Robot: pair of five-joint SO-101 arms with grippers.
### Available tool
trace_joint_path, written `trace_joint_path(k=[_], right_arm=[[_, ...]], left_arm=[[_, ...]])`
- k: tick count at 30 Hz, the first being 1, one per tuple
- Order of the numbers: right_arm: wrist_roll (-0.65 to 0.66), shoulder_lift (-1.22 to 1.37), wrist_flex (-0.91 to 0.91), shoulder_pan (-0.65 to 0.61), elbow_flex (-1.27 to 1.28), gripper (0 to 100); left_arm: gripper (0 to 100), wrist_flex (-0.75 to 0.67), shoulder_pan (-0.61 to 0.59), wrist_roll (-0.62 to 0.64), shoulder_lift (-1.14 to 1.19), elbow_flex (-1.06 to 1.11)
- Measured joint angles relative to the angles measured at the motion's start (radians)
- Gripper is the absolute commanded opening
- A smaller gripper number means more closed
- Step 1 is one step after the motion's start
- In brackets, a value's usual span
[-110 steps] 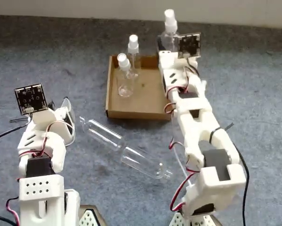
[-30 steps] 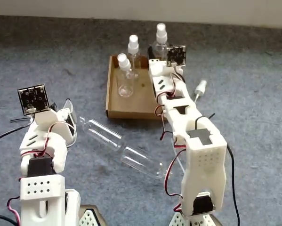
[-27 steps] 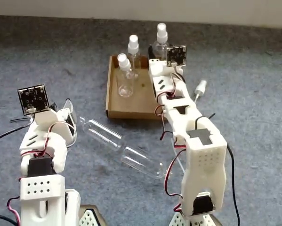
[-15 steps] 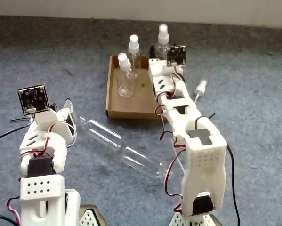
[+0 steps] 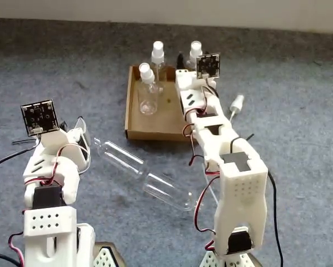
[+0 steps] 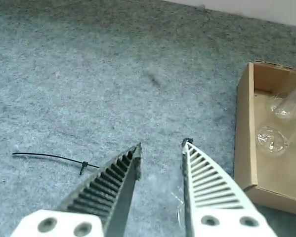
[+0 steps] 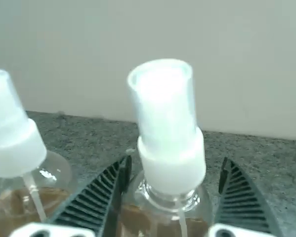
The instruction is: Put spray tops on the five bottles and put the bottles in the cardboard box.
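Two clear, capless plastic bottles [image 5: 120, 156] lie end to end on the grey carpet [image 5: 71, 72], near the front edge of the shallow brown cardboard box [image 5: 130, 108]. They look light, thin-walled and slick, likely to roll or buckle, so a gentle pinch across the mid-body seems best. Three capped bottles [image 5: 148, 92] stand upright in the box. The one at its far right corner sits between the right gripper's [image 7: 172, 165] parted jaws, apparently unpinched. A loose white spray top [image 5: 237, 103] lies right of that arm. The left gripper [image 6: 161, 148] hangs spread over the carpet.
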Motion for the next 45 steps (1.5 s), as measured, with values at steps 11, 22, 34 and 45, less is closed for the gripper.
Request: trace_joint_path(k=[11,22,34,45], right_arm=[[0.008,0.000,0.000,0.000,0.000,23.2],[0.008,0.000,0.098,-0.002,-0.002,33.2],[0.008,-0.014,0.172,-0.002,-0.002,33.2],[0.008,-0.080,0.273,-0.002,-0.002,33.2]], left_arm=[[13,0.000,0.000,0.000,0.000,0.000],[13,0.000,0.000,0.000,0.000,0.000],[13,0.000,0.000,0.000,0.000,0.000],[13,0.000,0.000,0.000,0.000,0.000]])
